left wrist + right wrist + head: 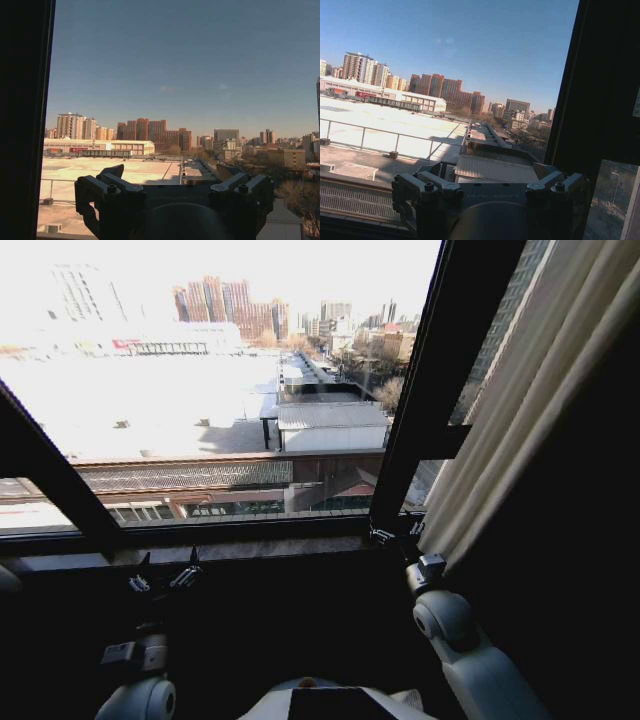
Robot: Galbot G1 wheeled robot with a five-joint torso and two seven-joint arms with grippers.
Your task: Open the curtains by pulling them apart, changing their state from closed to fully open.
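Curtains (530, 400), sheer pale pleated fabric, hang gathered at the right side of the head view, slanting from the upper right corner down toward the window sill, with the wide glass to their left uncovered. Just beside them on the left runs a thick dark window frame bar (440, 370), and a second dark bar (50, 480) crosses the lower left of the glass. Beyond the glass lie a sunlit flat rooftop (150, 400), a low grey-roofed building (330, 425) and a far row of reddish tower blocks (225, 305) under a clear sky. The right hand (397, 531) sits at the foot of the dark frame bar, close to the lower edge of the gathered fabric; its wrist view shows the two black fingers (422, 187) set apart with nothing between them, pointing out at the roofs with the dark frame alongside. The left hand (165, 578) is low at the dark sill (240, 540), well apart from the curtains; its wrist view likewise shows the black fingers (107, 187) spread and empty, facing the open sky and skyline.
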